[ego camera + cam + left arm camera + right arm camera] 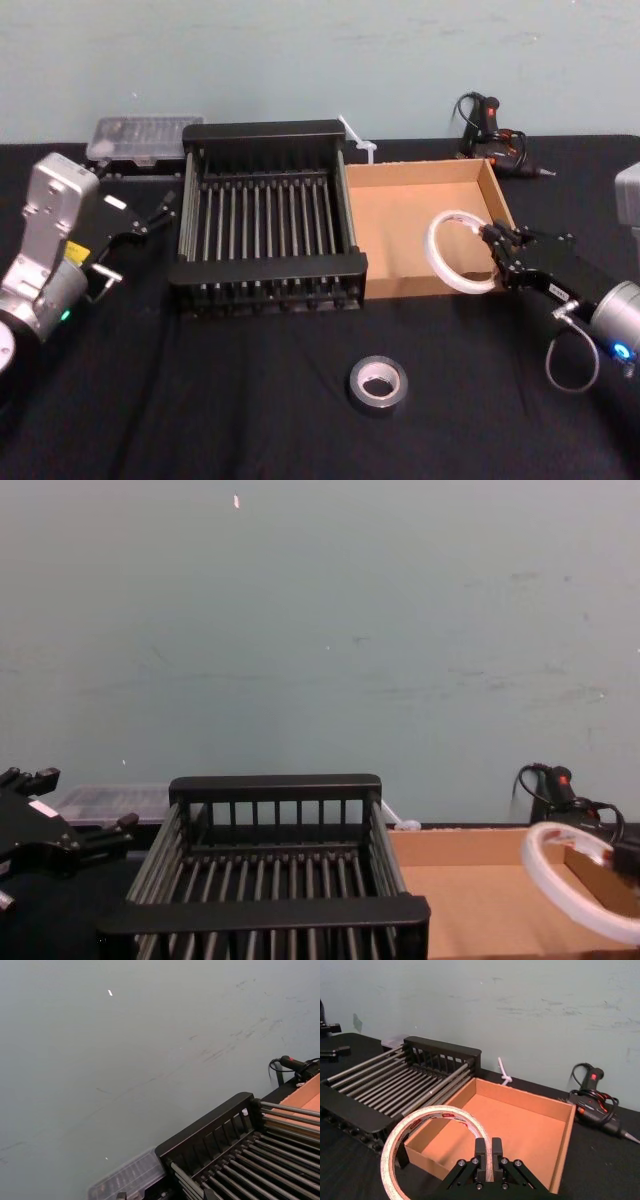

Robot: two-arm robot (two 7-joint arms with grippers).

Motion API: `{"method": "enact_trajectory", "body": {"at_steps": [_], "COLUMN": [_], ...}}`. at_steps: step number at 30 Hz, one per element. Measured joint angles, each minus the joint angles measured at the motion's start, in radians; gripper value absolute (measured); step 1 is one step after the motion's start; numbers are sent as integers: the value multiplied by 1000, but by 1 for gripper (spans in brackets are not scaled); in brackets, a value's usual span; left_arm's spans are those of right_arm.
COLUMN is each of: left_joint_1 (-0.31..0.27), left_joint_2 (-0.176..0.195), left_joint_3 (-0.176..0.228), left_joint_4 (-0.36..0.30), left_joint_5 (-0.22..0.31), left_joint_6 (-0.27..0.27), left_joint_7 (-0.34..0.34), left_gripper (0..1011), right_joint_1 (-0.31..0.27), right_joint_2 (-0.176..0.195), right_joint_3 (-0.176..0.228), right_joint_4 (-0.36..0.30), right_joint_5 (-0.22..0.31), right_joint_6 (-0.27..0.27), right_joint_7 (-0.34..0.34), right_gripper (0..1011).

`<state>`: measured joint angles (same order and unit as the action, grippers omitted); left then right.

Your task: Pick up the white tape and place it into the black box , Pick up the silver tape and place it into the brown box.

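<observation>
My right gripper point(493, 243) is shut on the white tape point(436, 258), a flat ring with red print. It holds the ring tilted above the front right part of the brown box point(400, 235). The right wrist view shows the fingertips point(481, 1146) pinching the tape's point(395, 1142) band over the brown box point(520, 1130). The black box point(270, 268) stands to the left of the brown one, touching it. On the black cloth in front of both boxes lies the silver tape point(378, 385), flat. My left gripper point(145, 240) is parked left of the black box, open.
A clear plastic case point(140, 138) lies beside the black box at the back left. A black glue gun point(490, 125) with its cable sits behind the brown box, and a white zip tie point(358, 140) lies between the boxes at the back. The wall is close behind.
</observation>
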<state>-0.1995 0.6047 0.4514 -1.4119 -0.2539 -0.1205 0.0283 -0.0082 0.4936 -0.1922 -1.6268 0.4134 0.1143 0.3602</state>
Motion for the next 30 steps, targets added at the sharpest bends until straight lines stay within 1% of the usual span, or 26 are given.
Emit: {"method": "enact_trajectory", "body": {"at_steps": [7, 16, 30], "left_joint_1": [0, 0, 0], "left_joint_2": [0, 0, 0], "left_joint_3": [0, 0, 0], "left_joint_4": [0, 0, 0], "left_joint_5": [0, 0, 0], "left_joint_6": [0, 0, 0], "left_joint_7": [0, 0, 0], "left_gripper": [1001, 1002, 1001], "right_joint_1": [42, 100, 154], "right_joint_2": [-21, -50, -87], "right_joint_3": [-26, -61, -94], "right_joint_4": [27, 61, 96], "right_joint_5": [-6, -39, -60], "right_joint_6": [-9, -12, -7], "right_joint_7": [0, -13, -14], "right_gripper": [77, 77, 77]}}
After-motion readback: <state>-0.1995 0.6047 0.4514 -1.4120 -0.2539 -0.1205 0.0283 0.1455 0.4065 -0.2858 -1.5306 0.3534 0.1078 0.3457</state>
